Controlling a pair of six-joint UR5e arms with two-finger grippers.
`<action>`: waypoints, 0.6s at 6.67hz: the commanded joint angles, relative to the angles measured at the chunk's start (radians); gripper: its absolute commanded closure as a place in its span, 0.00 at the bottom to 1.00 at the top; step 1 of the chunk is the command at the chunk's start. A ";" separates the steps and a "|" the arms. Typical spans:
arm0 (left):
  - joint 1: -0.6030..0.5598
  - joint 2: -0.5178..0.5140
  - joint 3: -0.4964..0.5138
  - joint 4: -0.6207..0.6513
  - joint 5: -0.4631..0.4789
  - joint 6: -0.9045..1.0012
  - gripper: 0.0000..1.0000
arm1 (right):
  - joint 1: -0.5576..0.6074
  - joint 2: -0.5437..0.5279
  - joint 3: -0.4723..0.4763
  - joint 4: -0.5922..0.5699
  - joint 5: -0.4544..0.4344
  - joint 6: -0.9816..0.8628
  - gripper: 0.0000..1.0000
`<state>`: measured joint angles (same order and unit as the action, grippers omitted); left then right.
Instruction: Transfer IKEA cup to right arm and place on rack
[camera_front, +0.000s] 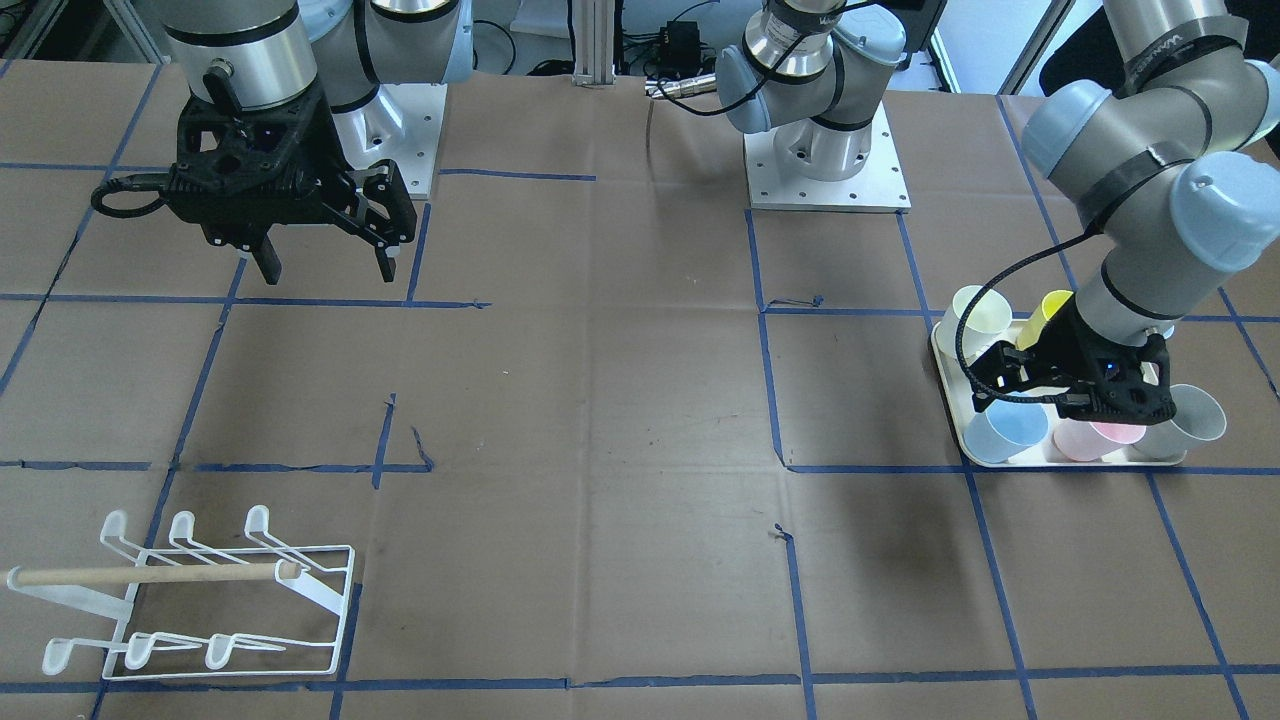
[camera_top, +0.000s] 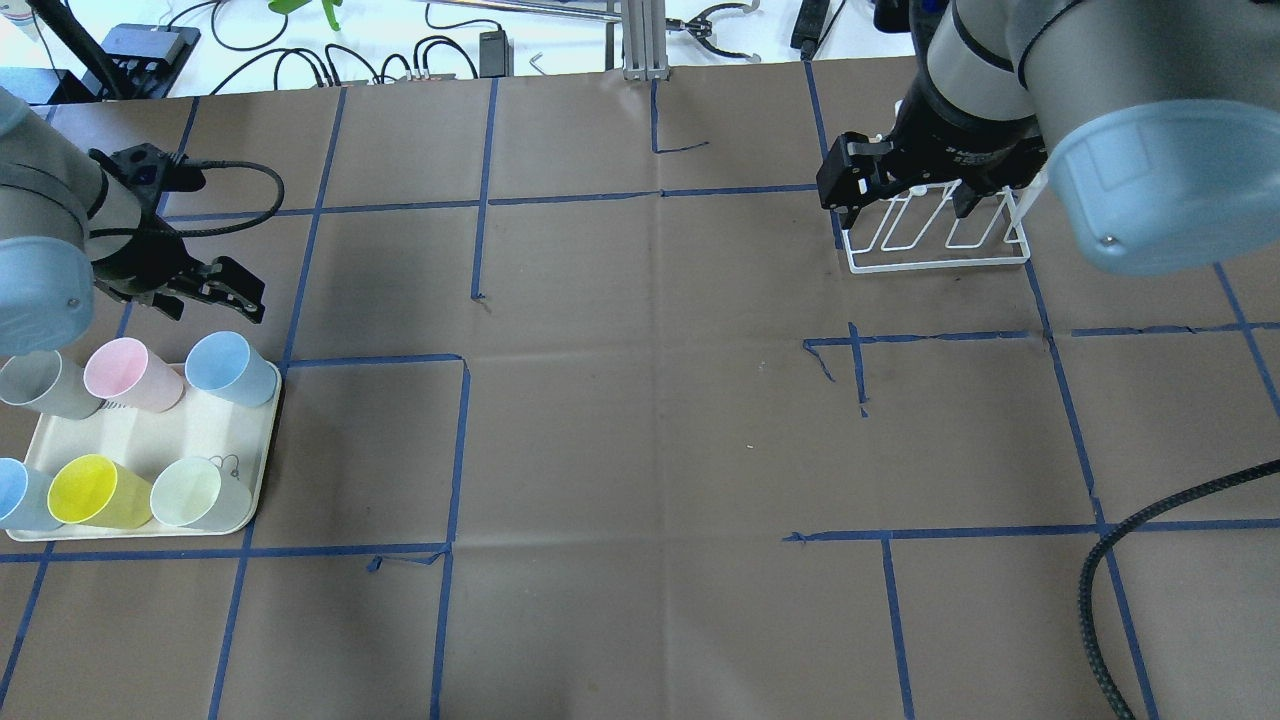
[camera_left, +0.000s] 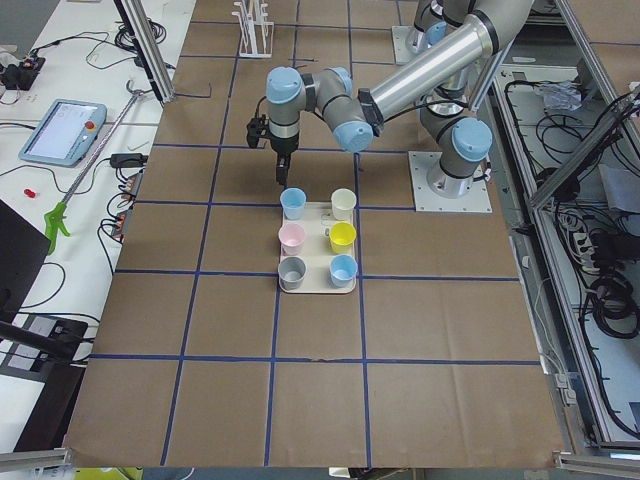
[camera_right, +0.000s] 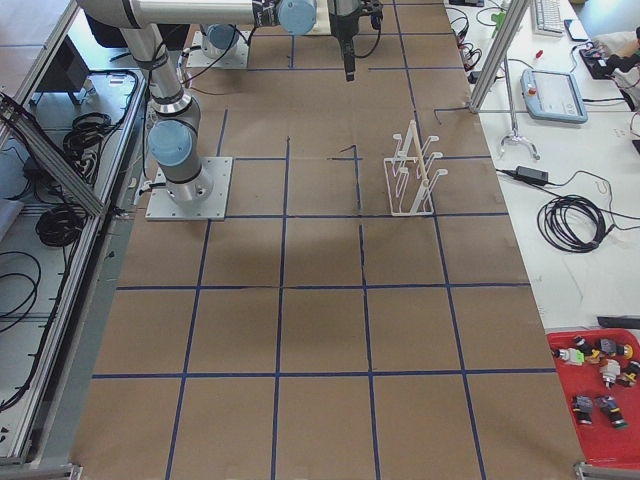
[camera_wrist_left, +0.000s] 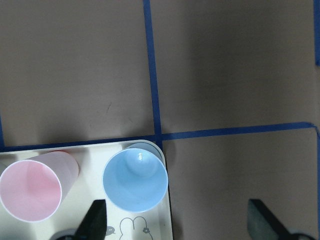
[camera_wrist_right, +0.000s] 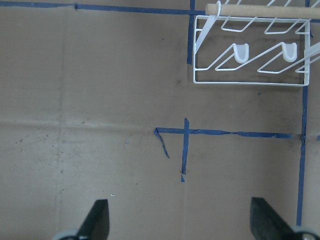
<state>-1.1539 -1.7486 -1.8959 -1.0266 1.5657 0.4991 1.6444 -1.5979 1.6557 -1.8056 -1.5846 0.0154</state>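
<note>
IKEA cup in pale blue (camera_wrist_left: 135, 180) stands upright at a corner of the cream tray (camera_top: 215, 432). The left tool (camera_wrist_left: 175, 210) hovers over that corner, fingers spread wide, empty. The right tool (camera_front: 327, 265), also spread and empty, hangs far across the counter (camera_front: 600, 400) from the tray, as does the rack (camera_front: 150, 574).

Bright, even overhead light; soft arm shadows on the table (camera_front: 620, 400); frames sharp.

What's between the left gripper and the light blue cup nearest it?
Nothing visible. The left gripper hangs above, jaws open; the light blue cup stands upright, apart from the pink cup.
</note>
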 joint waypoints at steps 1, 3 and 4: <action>0.002 -0.023 -0.041 0.028 0.002 0.003 0.00 | 0.000 0.000 0.001 -0.020 0.000 0.000 0.00; 0.029 -0.073 -0.054 0.040 0.002 -0.001 0.00 | 0.002 0.006 0.003 -0.029 0.008 0.000 0.00; 0.046 -0.090 -0.060 0.055 0.004 -0.004 0.00 | 0.002 0.022 0.010 -0.113 0.029 -0.002 0.00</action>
<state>-1.1277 -1.8141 -1.9489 -0.9864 1.5681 0.4981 1.6454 -1.5898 1.6598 -1.8519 -1.5742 0.0150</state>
